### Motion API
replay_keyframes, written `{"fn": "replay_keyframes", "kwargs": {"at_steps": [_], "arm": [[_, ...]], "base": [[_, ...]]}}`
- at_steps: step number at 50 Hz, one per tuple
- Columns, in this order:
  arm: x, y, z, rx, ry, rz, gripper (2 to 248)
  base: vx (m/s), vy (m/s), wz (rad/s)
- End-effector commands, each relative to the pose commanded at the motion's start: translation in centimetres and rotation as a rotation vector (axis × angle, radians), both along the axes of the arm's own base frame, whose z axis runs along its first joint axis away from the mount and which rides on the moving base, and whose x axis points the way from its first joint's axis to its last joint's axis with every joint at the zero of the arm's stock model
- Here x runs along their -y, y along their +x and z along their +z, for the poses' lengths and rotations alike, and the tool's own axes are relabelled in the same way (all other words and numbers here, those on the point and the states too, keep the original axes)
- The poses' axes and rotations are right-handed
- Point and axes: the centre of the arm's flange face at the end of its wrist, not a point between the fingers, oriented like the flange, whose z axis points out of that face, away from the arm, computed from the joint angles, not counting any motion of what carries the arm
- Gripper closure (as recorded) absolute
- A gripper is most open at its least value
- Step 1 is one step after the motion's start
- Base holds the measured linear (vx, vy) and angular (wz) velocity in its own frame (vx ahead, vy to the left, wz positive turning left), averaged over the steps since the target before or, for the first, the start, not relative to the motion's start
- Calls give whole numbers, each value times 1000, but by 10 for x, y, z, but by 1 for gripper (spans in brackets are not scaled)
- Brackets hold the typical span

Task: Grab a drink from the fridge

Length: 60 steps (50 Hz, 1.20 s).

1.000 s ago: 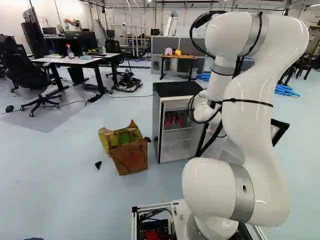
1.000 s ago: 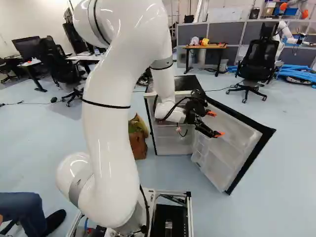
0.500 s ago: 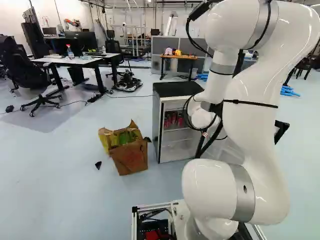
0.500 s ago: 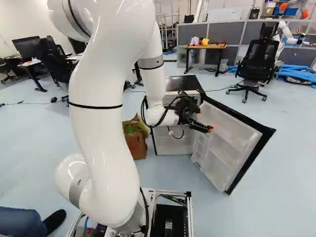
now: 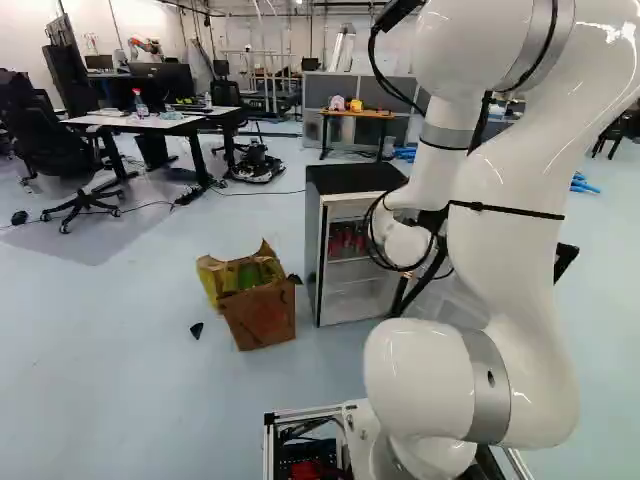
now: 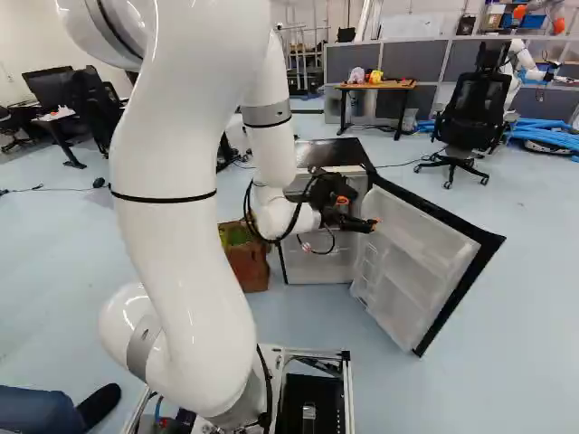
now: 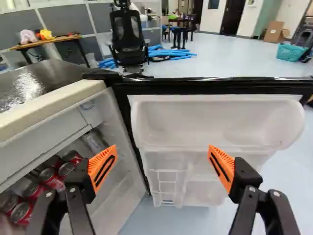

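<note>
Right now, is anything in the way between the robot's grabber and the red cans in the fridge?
Nothing that I can see. The fridge door is swung open, and the red cans show through the open front of the fridge. The gripper points at the door, though, not the cans.

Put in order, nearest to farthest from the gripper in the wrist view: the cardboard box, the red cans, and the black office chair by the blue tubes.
1. Red cans: inside the open fridge, beside the gripper.
2. Black office chair: beyond the fridge, by the blue tubes.
3. Cardboard box: far across the room, past the teal basket.
</note>
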Motion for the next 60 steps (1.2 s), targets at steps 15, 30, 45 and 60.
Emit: {"fn": "replay_keyframes", "kwargs": {"at_steps": [15, 30, 45, 60], "arm": [[-9, 9, 0, -4, -11, 155, 3], [-20, 16, -2, -16, -17, 312, 3], [-31, 24, -17, -56, -6, 470, 3], [-43, 29, -35, -107, 15, 628, 3]], "base": [[0, 0, 0], [0, 0, 0], [0, 0, 0], [0, 0, 0]]}}
